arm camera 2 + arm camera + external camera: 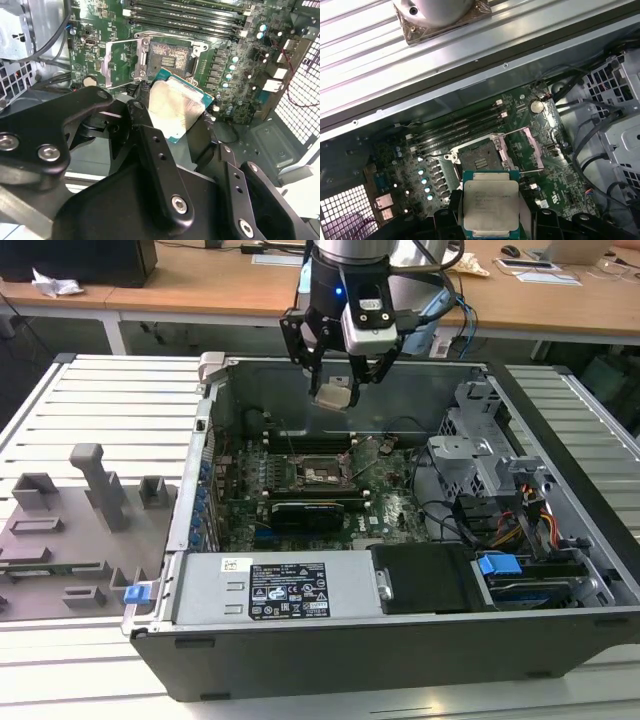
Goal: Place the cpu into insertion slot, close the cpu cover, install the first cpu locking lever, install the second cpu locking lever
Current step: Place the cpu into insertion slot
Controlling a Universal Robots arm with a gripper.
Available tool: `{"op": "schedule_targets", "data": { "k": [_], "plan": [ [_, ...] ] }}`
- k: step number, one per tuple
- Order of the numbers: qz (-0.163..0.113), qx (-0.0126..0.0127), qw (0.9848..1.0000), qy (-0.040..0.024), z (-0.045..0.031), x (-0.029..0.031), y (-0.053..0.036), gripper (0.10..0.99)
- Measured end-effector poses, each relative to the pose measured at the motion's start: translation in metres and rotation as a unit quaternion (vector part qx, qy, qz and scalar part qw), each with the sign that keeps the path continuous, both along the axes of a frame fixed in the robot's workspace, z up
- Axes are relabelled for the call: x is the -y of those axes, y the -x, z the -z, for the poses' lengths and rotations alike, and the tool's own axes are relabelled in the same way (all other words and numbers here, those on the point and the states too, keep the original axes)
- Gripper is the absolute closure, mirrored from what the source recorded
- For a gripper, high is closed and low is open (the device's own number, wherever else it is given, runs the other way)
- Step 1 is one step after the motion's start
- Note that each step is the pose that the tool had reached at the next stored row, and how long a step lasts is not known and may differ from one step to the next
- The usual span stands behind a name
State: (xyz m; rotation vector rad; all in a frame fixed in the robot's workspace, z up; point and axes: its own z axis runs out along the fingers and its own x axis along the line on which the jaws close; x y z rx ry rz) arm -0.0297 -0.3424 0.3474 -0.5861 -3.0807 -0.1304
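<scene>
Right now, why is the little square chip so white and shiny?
In the second wrist view, glare off its metal top washes the cpu pale; in the first wrist view it looks evenly lit, while the slatted table gleams; in the exterior view the case is dimmer inside.

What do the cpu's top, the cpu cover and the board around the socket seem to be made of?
cpu: the top looks like matte silvery-beige metal with a soft, dull sheen. Its rim looks like green laminate.
cpu cover: probably thin bare sheet metal, pale and glinting.
circuit board: green laminate with a lacquered look, perhaps fibreglass.
</scene>
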Motion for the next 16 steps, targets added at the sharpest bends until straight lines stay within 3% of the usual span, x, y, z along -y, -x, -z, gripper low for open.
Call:
{"op": "schedule_targets", "data": {
  "k": [11, 16],
  "plan": [
    [0.049, -0.0001, 0.9988, 0.0002, 0.0044, 0.0, 0.0008, 0.549],
    [0.082, -0.0001, 0.9967, 0.0002, 0.0078, 0.0, 0.0009, 0.549]
  ]
}}
